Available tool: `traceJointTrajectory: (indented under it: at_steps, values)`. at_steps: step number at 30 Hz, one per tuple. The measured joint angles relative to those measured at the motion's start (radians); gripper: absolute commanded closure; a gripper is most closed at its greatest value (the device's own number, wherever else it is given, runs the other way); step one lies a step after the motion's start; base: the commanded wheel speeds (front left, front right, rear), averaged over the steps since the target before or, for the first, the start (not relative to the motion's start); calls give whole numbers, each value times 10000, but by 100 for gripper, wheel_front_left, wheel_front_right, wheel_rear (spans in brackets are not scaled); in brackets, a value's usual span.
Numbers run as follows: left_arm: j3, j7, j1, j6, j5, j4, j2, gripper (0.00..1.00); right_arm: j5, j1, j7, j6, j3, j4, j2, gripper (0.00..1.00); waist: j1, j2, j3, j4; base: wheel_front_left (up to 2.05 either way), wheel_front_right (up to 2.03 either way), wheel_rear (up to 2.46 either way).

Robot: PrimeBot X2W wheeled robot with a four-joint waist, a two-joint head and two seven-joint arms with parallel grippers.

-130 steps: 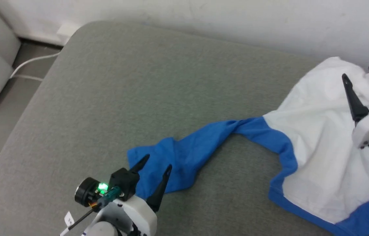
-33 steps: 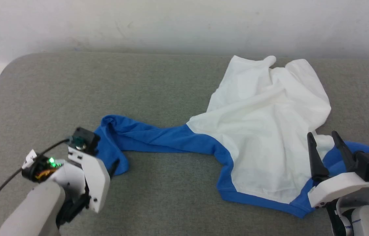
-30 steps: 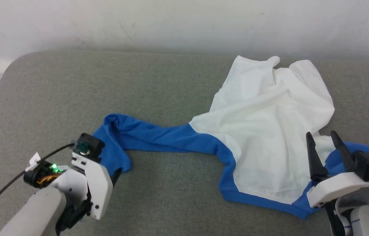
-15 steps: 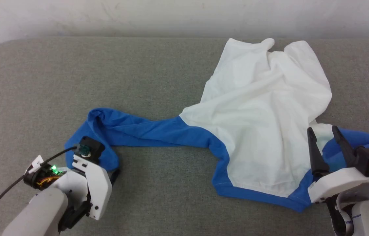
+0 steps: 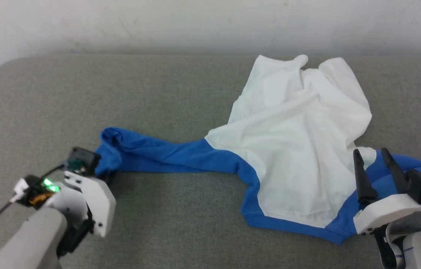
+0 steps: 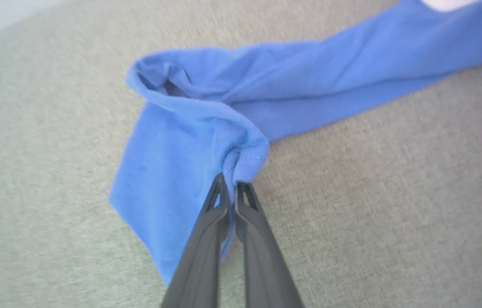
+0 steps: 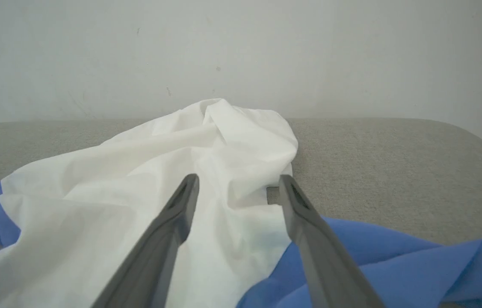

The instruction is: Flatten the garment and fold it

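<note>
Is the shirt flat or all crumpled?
Crumpled: the garment lies bunched in wrinkles, its blue sleeve twisted into a rope.

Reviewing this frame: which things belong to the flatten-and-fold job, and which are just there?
Part of the job:
- garment, crumpled, not yet flat
- left gripper, shut on the end of its blue sleeve
- right gripper, open over the garment

Just there:
- grey padded surface underneath
- white wall behind

The garment point(image 5: 300, 149) is plain white with royal-blue sleeves and edging; the padded surface point(image 5: 180, 93) is flecked grey-green; the wall point(image 5: 195, 22) is off-white.
</note>
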Motion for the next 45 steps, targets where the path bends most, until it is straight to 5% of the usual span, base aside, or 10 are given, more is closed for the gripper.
traceJointTrajectory:
  at_steps: [9,16,22,35,36,37,45]
  values:
    - [1475,-677,-331,1609,713,-3149,1289,100,-56,217,-4,0,54,17,173,0,-2,0,-787,-54,0,0,0]
    - [1808,-384,-1811,2027,1749,-4088,1883,100,-52,164,-92,0,155,-109,257,0,-2,0,-810,-655,0,0,0]
    - [1607,-240,-3961,1613,2428,-3026,1929,100,88,-223,-222,0,589,-161,293,0,0,0,-431,-1440,0,0,0]
    - [280,961,-5986,130,2696,2784,897,100,727,-885,-723,0,1718,96,336,0,2,0,864,-3278,0,0,0]
    - [255,869,-6015,128,2686,3072,761,15,738,-894,-732,0,1732,107,337,0,2,0,974,-3372,0,0,0]
    - [180,752,-6030,117,2704,3321,662,0,746,-899,-742,0,1732,121,337,0,2,0,1077,-3451,0,0,0]
    - [-65,-1241,-6126,138,2815,4460,-63,0,556,-900,-792,0,1620,165,337,0,0,0,1450,-3588,0,0,0]
